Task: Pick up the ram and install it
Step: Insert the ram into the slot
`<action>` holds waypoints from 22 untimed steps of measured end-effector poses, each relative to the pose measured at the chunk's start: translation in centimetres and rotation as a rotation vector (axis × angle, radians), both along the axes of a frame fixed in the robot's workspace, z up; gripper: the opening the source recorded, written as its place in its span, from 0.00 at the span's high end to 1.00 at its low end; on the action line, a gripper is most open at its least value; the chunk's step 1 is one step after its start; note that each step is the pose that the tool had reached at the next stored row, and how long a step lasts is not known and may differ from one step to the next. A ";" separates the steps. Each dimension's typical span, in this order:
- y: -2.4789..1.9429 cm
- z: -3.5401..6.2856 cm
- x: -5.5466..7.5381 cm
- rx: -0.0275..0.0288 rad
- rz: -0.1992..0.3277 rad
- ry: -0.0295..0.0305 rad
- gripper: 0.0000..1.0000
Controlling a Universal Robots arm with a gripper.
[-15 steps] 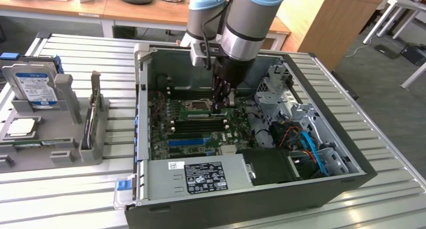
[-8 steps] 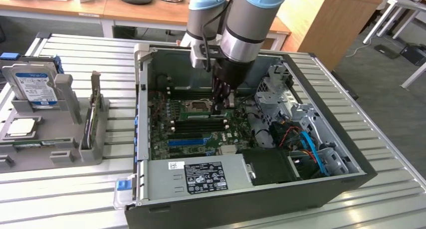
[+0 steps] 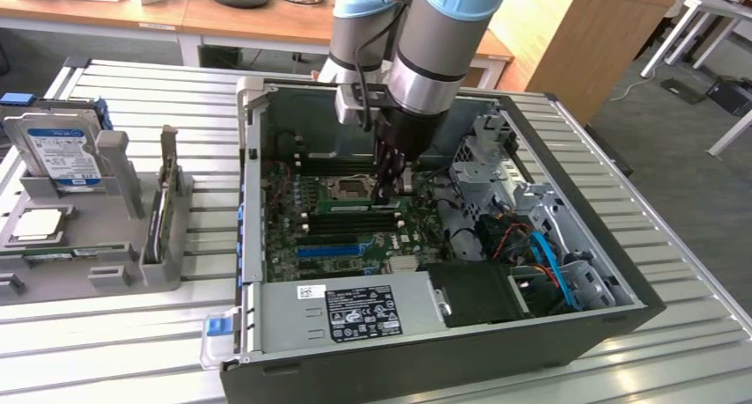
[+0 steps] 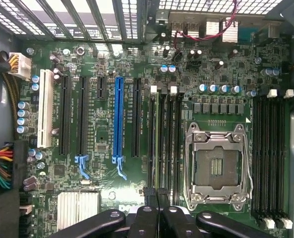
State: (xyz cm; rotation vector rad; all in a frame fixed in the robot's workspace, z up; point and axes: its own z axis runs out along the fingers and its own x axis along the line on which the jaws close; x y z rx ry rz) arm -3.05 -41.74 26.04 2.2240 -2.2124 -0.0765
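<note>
Motherboard (image 4: 102, 158): green PCB, slight sheen. CPU socket frame (image 4: 217, 166): bright bare metal, glossy. Long slot (image 4: 119, 119): blue plastic, smooth. Heatsink (image 4: 78, 204): finned silvery metal. Gripper (image 4: 157, 198): matt black. Case (image 3: 446, 360): dark matt sheet metal. Table (image 3: 693, 351): ribbed pale metal slats, satin.

Free room above the motherboard (image 3: 308, 232), tight between drive cage (image 3: 491, 162), power supply (image 3: 352, 312) and case wall (image 3: 252, 149).

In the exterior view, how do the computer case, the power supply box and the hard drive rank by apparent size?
1. computer case
2. power supply box
3. hard drive; it seems to stand farther back, so its gap to the box is unsure.
</note>
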 end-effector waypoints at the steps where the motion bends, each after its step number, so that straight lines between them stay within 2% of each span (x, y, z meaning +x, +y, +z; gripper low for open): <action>1: -0.06 -0.01 0.0 0.0003 0.000 -0.0003 0.88; 4: -0.38 -0.01 0.0 0.0004 0.000 -0.0001 0.88; 6: -0.38 -0.14 -0.1 0.0005 0.000 -0.0009 0.88; 10: -0.38 -0.43 -0.4 0.0002 0.000 -0.0059 0.88; 22: -0.38 -0.97 -0.6 0.0003 0.000 -0.0070 0.88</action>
